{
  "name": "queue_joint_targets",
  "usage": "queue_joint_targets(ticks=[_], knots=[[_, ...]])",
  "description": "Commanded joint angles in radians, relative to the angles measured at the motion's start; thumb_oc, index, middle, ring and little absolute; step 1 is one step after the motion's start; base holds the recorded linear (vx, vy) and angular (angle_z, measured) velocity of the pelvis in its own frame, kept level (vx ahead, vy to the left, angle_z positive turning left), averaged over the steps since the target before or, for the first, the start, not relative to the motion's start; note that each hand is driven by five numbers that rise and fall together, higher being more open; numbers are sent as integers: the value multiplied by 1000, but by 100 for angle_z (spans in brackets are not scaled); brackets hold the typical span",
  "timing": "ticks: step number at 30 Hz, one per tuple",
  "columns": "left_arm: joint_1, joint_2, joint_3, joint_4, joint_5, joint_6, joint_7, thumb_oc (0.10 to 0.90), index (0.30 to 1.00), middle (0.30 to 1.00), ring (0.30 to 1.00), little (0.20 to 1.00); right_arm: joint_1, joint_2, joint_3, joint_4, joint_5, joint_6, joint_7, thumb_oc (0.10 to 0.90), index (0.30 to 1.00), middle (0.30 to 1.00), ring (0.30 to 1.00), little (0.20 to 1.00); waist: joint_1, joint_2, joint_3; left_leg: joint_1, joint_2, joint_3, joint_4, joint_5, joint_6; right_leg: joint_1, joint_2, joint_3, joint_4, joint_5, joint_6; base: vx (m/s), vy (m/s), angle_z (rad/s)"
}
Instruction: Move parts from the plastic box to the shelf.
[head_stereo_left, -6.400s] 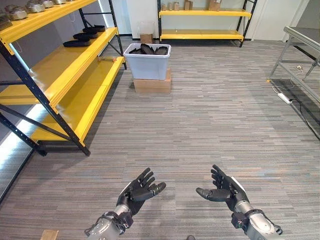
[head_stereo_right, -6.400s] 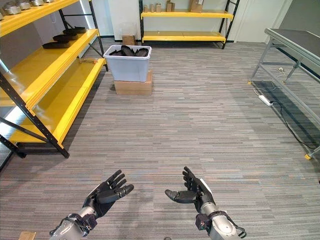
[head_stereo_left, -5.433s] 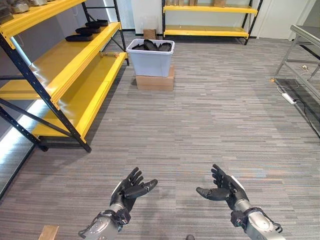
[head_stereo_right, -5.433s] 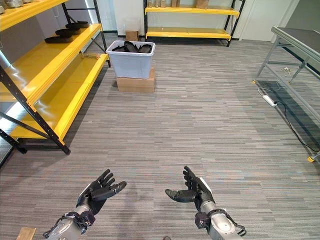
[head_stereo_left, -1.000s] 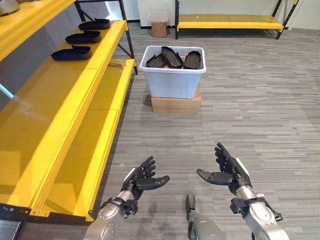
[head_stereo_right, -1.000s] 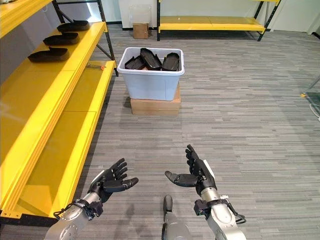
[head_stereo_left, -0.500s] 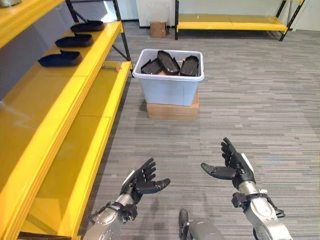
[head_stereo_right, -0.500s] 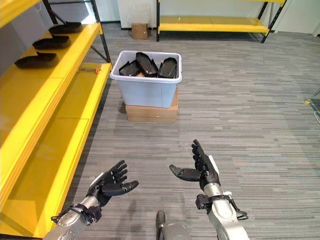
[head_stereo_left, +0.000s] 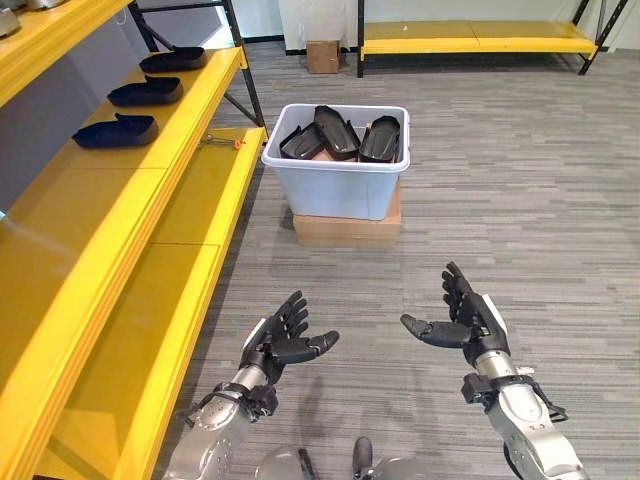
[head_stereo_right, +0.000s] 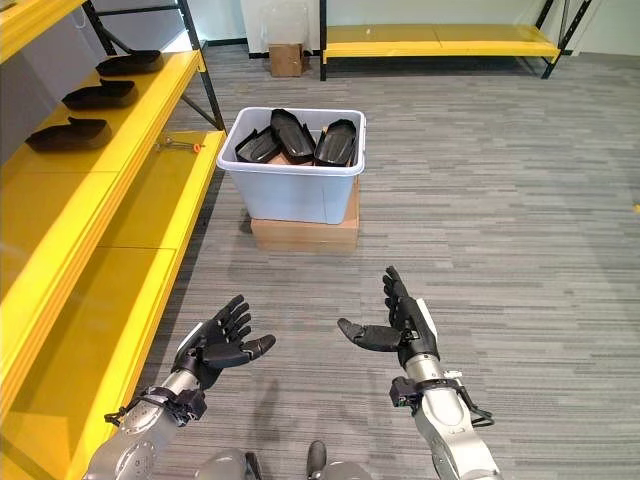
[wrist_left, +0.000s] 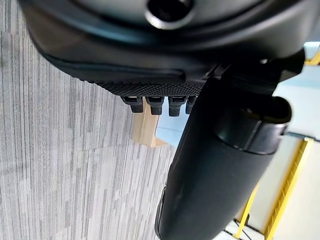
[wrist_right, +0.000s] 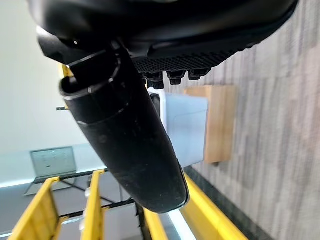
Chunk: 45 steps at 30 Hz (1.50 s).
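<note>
A white plastic box (head_stereo_left: 338, 186) stands on a cardboard carton (head_stereo_left: 348, 229) on the floor ahead of me, holding several black parts (head_stereo_left: 335, 131). Three more black parts (head_stereo_left: 116, 130) lie in a row on the yellow shelf (head_stereo_left: 120, 215) at my left. My left hand (head_stereo_left: 281, 342) and right hand (head_stereo_left: 468, 322) hover open and empty above the carpet, well short of the box, palms turned toward each other. The right wrist view looks past that hand's thumb (wrist_right: 130, 135) to the box (wrist_right: 186, 127) and carton (wrist_right: 220, 122).
A lower yellow shelf board (head_stereo_left: 210, 190) runs beside the box, with a small orange-tipped item (head_stereo_left: 222, 141) on it. Another yellow rack (head_stereo_left: 470, 42) and a small carton (head_stereo_left: 322, 56) stand along the far wall. Grey carpet (head_stereo_left: 520, 200) spreads to the right.
The camera has come closer to the box, which now sits slightly nearer and more centred. Both hands stay open and held in front, much as before.
</note>
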Motion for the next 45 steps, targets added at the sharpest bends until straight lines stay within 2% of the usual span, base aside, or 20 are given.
queue_joint_targets(ticks=[1, 2, 3, 4, 7, 11, 16, 18, 21, 25, 27, 30, 31, 35, 37, 40, 41, 42, 43, 45], knots=[[-27, -6, 74, -79, -23, -130, 40, 900, 1000, 1000, 1000, 1000, -54, -53, -38, -111, 21, -94, 21, 900, 1000, 1000, 1000, 1000, -7, 15, -34, 153, -49, 11, -326, 156, -15, 47, -48, 20, -47, 25, 169, 251, 148, -37], [-25, -8, 80, -78, -30, -136, 47, 900, 1000, 1000, 1000, 1000, -50, -54, -34, -111, 29, -91, 20, 900, 1000, 1000, 1000, 1000, 0, 20, -36, 146, -49, 1, -435, 186, -26, 65, -42, 25, -59, 22, 176, 458, 194, -2], [-14, -13, 94, -72, -37, -158, 30, 900, 1000, 1000, 1000, 1000, -37, -52, -28, -115, 30, -95, 33, 900, 1000, 1000, 1000, 1000, 19, 27, -38, 117, -32, -39, -589, 268, -55, 97, -30, 43, -69, 9, 181, 387, 112, -14], [-6, -16, 98, -71, -38, -174, 27, 900, 1000, 1000, 1000, 1000, -31, -52, -25, -121, 29, -93, 38, 900, 1000, 1000, 1000, 1000, 28, 28, -41, 85, -16, -60, -623, 284, -64, 104, -27, 51, -64, 2, 181, 344, 75, -40], [12, -28, 129, -75, -49, -215, 55, 900, 1000, 1000, 1000, 1000, -26, -49, 1, -112, 24, -86, 72, 900, 1000, 1000, 1000, 1000, 55, 18, -30, -26, 29, -116, -625, 270, -70, 130, -45, 65, -19, -43, 180, 295, 67, -79], [7, -25, 148, -60, -43, -222, 33, 900, 1000, 1000, 1000, 1000, -31, -62, 18, -116, 46, -78, 96, 900, 1000, 1000, 1000, 1000, 50, 43, -24, 35, 50, -97, -625, 281, -75, 132, -46, 47, 64, -101, 179, 341, 135, -60], [0, -20, 151, -53, -41, -204, 25, 900, 1000, 1000, 1000, 1000, -34, -58, 13, -108, 71, -64, 93, 900, 1000, 1000, 1000, 1000, 51, 46, -28, 102, 24, -105, -615, 271, -65, 150, -49, 43, 83, -124, 178, 320, 123, -16], [0, -16, 154, -52, -6, -196, -6, 900, 1000, 1000, 1000, 1000, -29, -44, 10, -107, 68, -52, 73, 900, 1000, 1000, 1000, 1000, 56, 44, -41, 127, -7, -114, -589, 259, -50, 164, -57, 47, 87, -134, 183, 379, 153, 4], [-12, 4, 153, -58, 75, -216, -28, 900, 1000, 1000, 1000, 1000, -36, -26, 8, -109, 33, -74, 24, 900, 1000, 1000, 1000, 1000, 58, 43, -60, 147, -43, -116, -582, 230, -26, 166, -74, 46, 99, -139, 198, 255, 142, 11], [-42, 38, 142, -61, 177, -278, -22, 900, 1000, 1000, 1000, 1000, -54, -1, 7, -116, -35, -89, -88, 900, 1000, 1000, 1000, 1000, 54, 42, -78, 176, -81, -127, -591, 201, 8, 138, -102, 41, 165, -104, 229, 222, 151, 12], [-71, 68, 140, -80, 226, -294, -13, 900, 1000, 1000, 1000, 1000, -76, 15, -5, -115, -99, -113, -144, 900, 1000, 1000, 1000, 1000, 44, 49, -84, 207, -115, -132, -603, 177, 47, 82, -125, 46, 281, -30, 266, 242, 214, 8], [-91, 83, 139, -99, 232, -284, 2, 900, 1000, 1000, 1000, 1000, -85, 34, -13, -127, -160, -127, -201, 900, 1000, 1000, 1000, 1000, 38, 56, -89, 217, -143, -132, -601, 153, 75, 48, -132, 51, 373, 9, 284, 194, 202, -12], [-103, 91, 133, -104, 236, -285, 5, 900, 1000, 1000, 1000, 1000, -94, 45, -13, -127, -181, -125, -238, 900, 1000, 1000, 1000, 1000, 32, 70, -87, 226, -165, -143, -600, 134, 99, 0, -126, 62, 491, 39, 286, 234, 292, -24], [-109, 94, 125, -113, 261, -311, 45, 900, 1000, 1000, 1000, 1000, -98, 66, -18, -110, -141, -94, -329, 900, 1000, 1000, 1000, 1000, 30, 81, -88, 231, -194, -154, -604, 118, 125, -46, -109, 66, 670, 95, 299, 123, 193, 5], [-107, 90, 119, -116, 269, -313, 49, 900, 1000, 1000, 1000, 1000, -90, 82, -26, -95, -143, -105, -391, 900, 1000, 1000, 1000, 1000, 34, 96, -86, 231, -196, -151, -604, 110, 137, -85, -132, 31, 805, 110, 296, 98, 212, 0], [-97, 81, 110, -115, 266, -323, 74, 900, 1000, 1000, 1000, 1000, -88, 97, -32, -81, -177, -124, -469, 900, 1000, 1000, 1000, 1000, 37, 113, -78, 241, -191, -139, -602, 99, 146, -155, -181, 11, 934, 104, 284, 62, 161, -8], [-85, 75, 104, -119, 266, -330, 101, 900, 1000, 1000, 1000, 1000, -86, 100, -38, -85, -196, -132, -505, 900, 1000, 1000, 1000, 1000, 23, 121, -63, 268, -183, -132, -612, 91, 146, -236, -162, 15, 954, 104, 280, 77, 82, -67], [-72, 73, 96, -121, 279, -347, 133, 900, 1000, 1000, 1000, 1000, -79, 93, -59, -93, -223, -161, -542, 900, 1000, 1000, 1000, 1000, 3, 129, -49, 296, -171, -127, -622, 87, 134, -287, -134, 10, 895, 60, 268, 146, -22, -98], [-72, 89, 98, -127, 383, -396, 187, 900, 1000, 1000, 1000, 1000, -71, 84, -94, -124, -238, -208, -533, 900, 1000, 1000, 1000, 1000, -15, 115, -36, 326, -173, -117, -625, 69, 120, -314, -145, -21, 642, 62, 270, 170, -102, -92], [-72, 108, 108, -145, 388, -409, 192, 900, 1000, 1000, 1000, 1000, -62, 65, -120, -156, -236, -244, -529, 900, 1000, 1000, 1000, 1000, -24, 101, -24, 350, -171, -118, -625, 51, 105, -316, -155, -51, 408, 75, 268, 140, -142, -27]])
